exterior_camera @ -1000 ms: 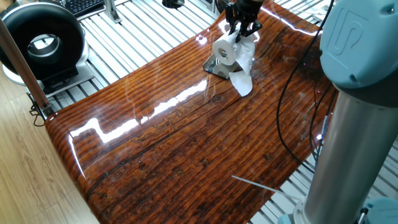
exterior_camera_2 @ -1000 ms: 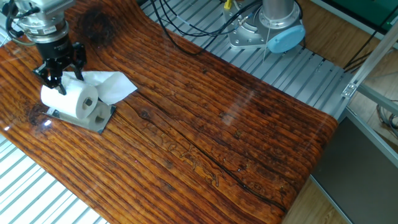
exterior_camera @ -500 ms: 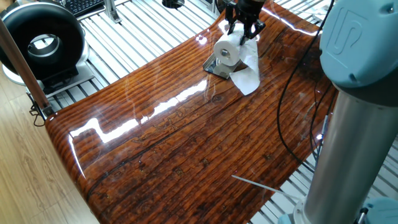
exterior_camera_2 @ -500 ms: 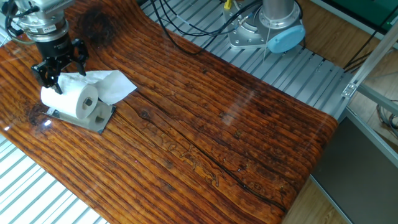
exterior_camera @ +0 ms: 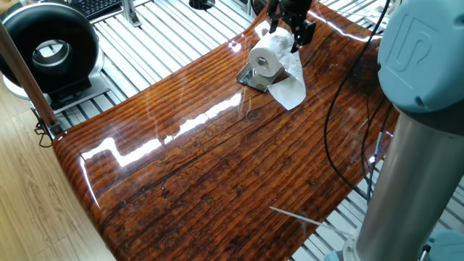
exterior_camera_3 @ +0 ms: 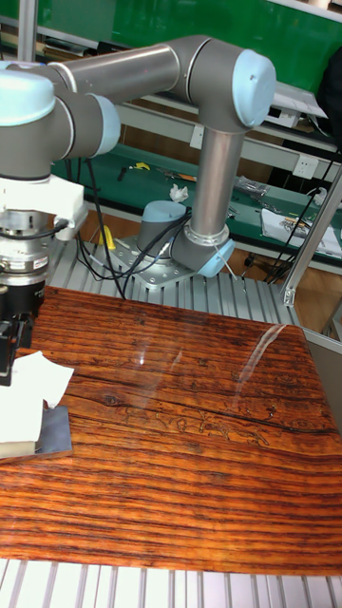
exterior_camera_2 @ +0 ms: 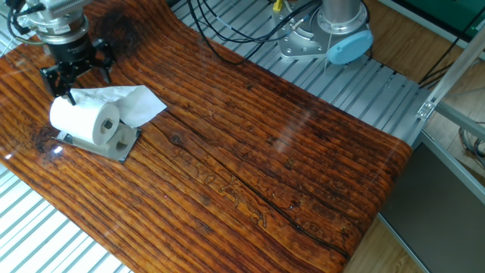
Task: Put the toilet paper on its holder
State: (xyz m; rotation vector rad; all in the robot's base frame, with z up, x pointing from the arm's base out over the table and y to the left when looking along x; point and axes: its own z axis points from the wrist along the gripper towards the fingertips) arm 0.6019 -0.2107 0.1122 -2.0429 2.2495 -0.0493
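The toilet paper lies on its side on the holder, a shiny silver plate at the table's far end. The roll's loose sheet trails onto the wood beside it. My gripper hangs just above and behind the roll, open, its fingers apart and touching nothing. In the other fixed view the gripper stands over the roll, which rests across the holder. The tall fixed view shows only the left-edge part of the roll, the holder and one finger of the gripper.
A big black ring-shaped device stands off the table to the left. Black cables run to the arm's base. A thin white tie end sticks out from the arm near its base. Slatted metal surrounds the wooden top.
The gripper has let go of the roll, spread its fingers and risen a little. The roll stays on the holder, and its loose sheet has settled slightly.
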